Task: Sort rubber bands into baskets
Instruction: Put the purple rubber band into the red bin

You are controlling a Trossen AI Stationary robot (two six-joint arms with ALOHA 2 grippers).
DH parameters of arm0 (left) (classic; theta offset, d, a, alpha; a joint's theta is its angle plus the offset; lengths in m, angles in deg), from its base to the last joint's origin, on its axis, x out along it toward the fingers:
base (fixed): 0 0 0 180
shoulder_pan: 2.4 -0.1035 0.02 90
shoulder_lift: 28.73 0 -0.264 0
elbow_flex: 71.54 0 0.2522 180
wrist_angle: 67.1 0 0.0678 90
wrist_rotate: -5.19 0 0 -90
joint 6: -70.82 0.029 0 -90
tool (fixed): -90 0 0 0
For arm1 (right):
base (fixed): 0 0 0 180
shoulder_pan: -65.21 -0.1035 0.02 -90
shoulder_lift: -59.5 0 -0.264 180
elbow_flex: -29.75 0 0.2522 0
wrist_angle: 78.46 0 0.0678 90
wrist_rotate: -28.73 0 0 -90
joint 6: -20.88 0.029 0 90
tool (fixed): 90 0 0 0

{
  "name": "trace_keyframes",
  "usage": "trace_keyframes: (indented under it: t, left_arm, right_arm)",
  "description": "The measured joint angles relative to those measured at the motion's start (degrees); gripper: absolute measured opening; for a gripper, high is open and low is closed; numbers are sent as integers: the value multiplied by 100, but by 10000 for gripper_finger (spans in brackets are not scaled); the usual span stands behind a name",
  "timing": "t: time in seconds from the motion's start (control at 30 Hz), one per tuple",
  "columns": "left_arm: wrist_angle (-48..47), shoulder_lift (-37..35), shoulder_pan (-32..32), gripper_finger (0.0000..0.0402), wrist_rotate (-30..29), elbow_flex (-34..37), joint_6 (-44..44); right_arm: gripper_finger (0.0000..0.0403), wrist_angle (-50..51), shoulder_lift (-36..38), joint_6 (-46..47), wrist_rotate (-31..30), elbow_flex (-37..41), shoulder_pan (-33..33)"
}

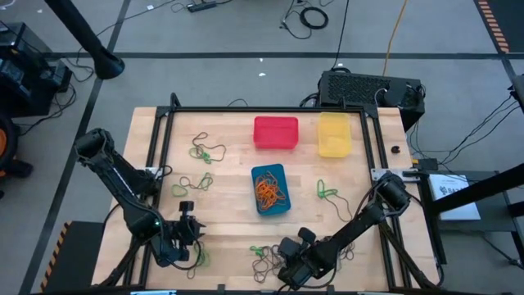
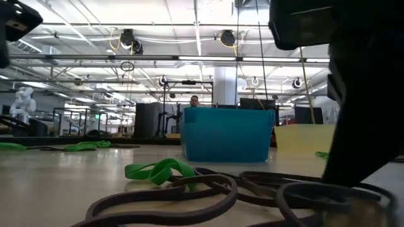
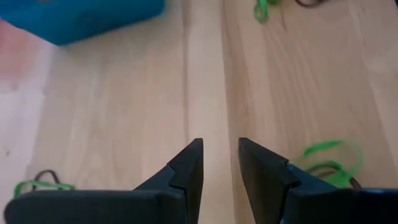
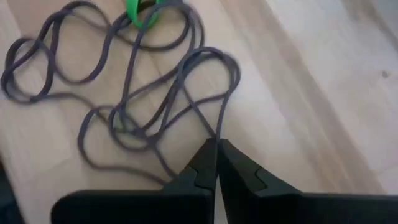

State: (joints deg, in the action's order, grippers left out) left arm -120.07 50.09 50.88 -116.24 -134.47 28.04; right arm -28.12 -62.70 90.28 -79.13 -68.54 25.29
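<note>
Dark rubber bands [image 4: 143, 93] lie tangled on the table near its front edge, with a green band [image 4: 146, 12] at their far side. My right gripper [image 4: 216, 148] is down on this tangle, shut on a strand. My left gripper [image 3: 221, 155] hovers open over bare wood at the front left, with a green band [image 3: 329, 158] beside it. The blue basket [image 1: 270, 190] holds orange bands at mid-table. The red basket [image 1: 275, 133] and the yellow basket [image 1: 334, 134] stand behind it. My right gripper pinches a strand of the dark rubber bands where two loops meet [image 4: 219, 132], between its two fingertips. The fingers slant down from above. The tangle lies spread out and slack on the table in front of them.
Loose green bands lie at the left [image 1: 206, 151], [image 1: 195, 182] and at the right [image 1: 326, 191]. A black frame [image 1: 164, 139] runs along the table's far and side edges. Bare wood lies between the blue basket and the front edge.
</note>
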Motion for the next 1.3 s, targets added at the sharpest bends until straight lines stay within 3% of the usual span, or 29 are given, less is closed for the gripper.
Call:
trace_keyframes:
  t: [0.17, 0.3, 0.53, 0.7, 0.8, 0.97, 1.03, 1.23, 1.3]
  left_arm:
    - [600, 0, -78, 109, -157, 0, 80]
    - [1420, 0, -433, 109, -141, -2, 655]
    - [2315, 0, -1644, 109, 44, -2, 1660]
    - [3547, 0, -2634, 109, 857, -2, 1799]
    - [4476, 0, -3176, 109, 1474, -2, 1720]
    - [5638, 0, -3897, 109, 1533, -2, 1275]
    - [5953, -31, -4147, 109, 1533, -2, 1059]
    - [6062, -419, -4780, 109, 1531, -7, 855]
    - [6029, -630, -4883, 109, 1528, -7, 854]
  right_arm:
    - [2, 71, 519, -347, 118, 19, 49]
    - [1, 305, 1201, -920, -6, 5, 231]
    - [0, 1113, 2550, -1833, -608, 5, 656]
    - [0, 1913, 3412, -2685, -888, 3, 1194]
    - [0, 2415, 3803, -3218, -881, 3, 1686]
    - [0, 2664, 4197, -4608, -830, 3, 2868]
    - [0, 2626, 4217, -5255, -532, 41, 3453]
    - [0, 1177, 4206, -6968, 581, 768, 5168]
    - [0, 592, 4157, -7102, 620, 1062, 5551]
